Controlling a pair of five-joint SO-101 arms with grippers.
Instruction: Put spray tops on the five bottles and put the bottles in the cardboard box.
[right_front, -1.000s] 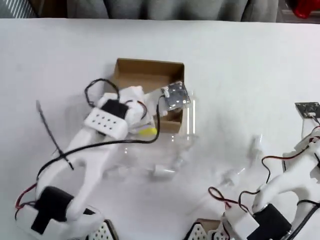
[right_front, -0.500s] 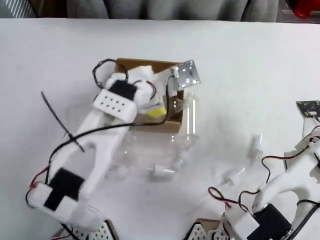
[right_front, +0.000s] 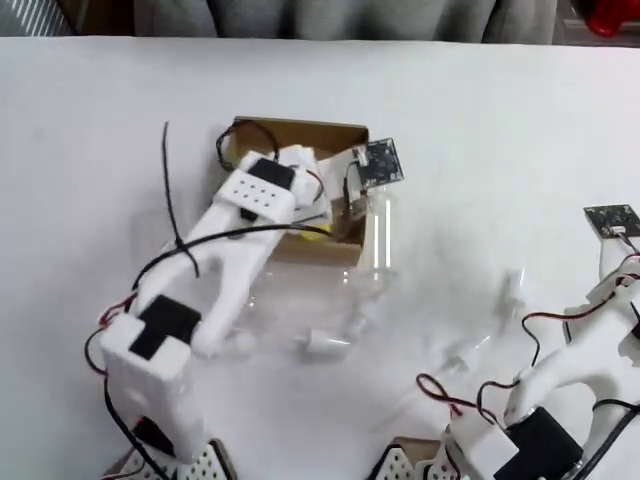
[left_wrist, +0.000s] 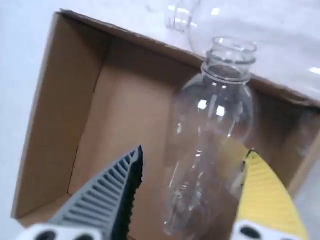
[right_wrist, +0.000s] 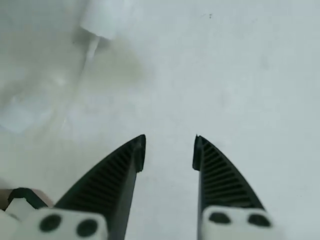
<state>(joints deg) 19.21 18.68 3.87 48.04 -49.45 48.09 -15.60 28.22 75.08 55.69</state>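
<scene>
Straddling a topless bottle (left_wrist: 220, 110) in the cardboard box (right_front: 330, 135), upper centre-left, the left gripper (left_wrist: 194, 151) has its jaws wide. The neck points away from them.

We find the brown cardboard box (right_front: 305, 140) open-topped at mid-table. Inside it is a clear plastic bottle (left_wrist: 212, 125), uncapped, its bare threaded neck reaching the box's rim. A second clear bottle (right_front: 380, 235) lies just beside the box's right side. More clear bottles (right_front: 290, 300) lie along its near side; we cannot count them. White spray tops (right_front: 324, 343) lie loose nearby, well apart.
</scene>
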